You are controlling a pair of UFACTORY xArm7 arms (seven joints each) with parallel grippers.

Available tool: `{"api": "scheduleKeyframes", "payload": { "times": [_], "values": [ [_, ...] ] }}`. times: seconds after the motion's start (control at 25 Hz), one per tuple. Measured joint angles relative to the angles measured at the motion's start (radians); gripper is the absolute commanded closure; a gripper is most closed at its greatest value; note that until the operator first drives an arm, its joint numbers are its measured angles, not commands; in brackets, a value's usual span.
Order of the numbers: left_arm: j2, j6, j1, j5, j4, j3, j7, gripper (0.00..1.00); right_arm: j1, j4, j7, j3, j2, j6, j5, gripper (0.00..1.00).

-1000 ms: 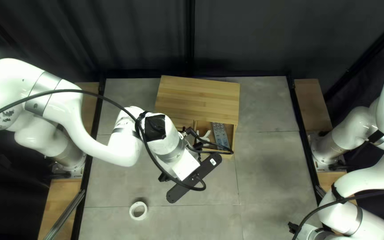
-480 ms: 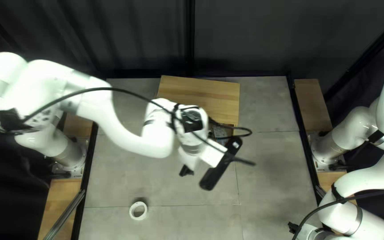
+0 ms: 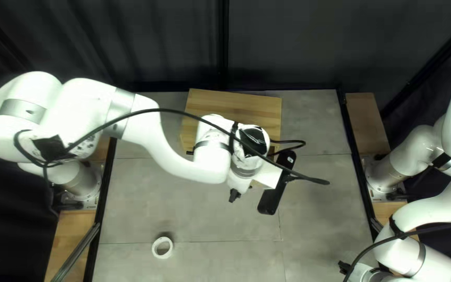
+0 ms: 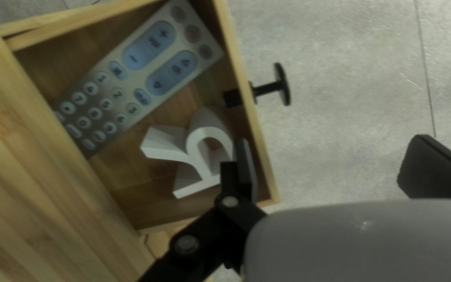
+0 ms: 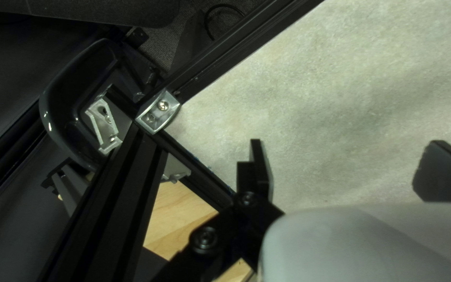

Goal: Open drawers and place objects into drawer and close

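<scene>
While the left gripper (image 3: 275, 189) gapes, remote (image 4: 150, 65), white letter (image 4: 199, 156) in drawer (image 4: 258, 137)

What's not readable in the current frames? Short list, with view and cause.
- Drawer contents, top left view: hidden by left arm.
- Remote, left wrist view: far end hidden by cabinet.
- White letter-shaped piece, left wrist view: side nearest the left gripper hidden by its finger; contact unclear.
- Right gripper, top left view: cut off by bottom edge.
- White ring, top left view: too small to tell material.
</scene>
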Motion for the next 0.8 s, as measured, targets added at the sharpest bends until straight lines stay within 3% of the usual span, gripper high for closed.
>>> {"api": "scheduleKeyframes", "payload": {
  "times": [0.44,0.8],
  "values": [
    [0.016,-0.115,0.038,-0.06,-0.046,-0.001,0.029,0.04,0.0,0.0,0.0,0.0,0.0,0.0,0.0,0.0],
    [0.026,-0.089,0.069,-0.121,-0.049,-0.002,0.034,0.05,0.0,0.0,0.0,0.0,0.0,0.0,0.0,0.0]
  ]
}}
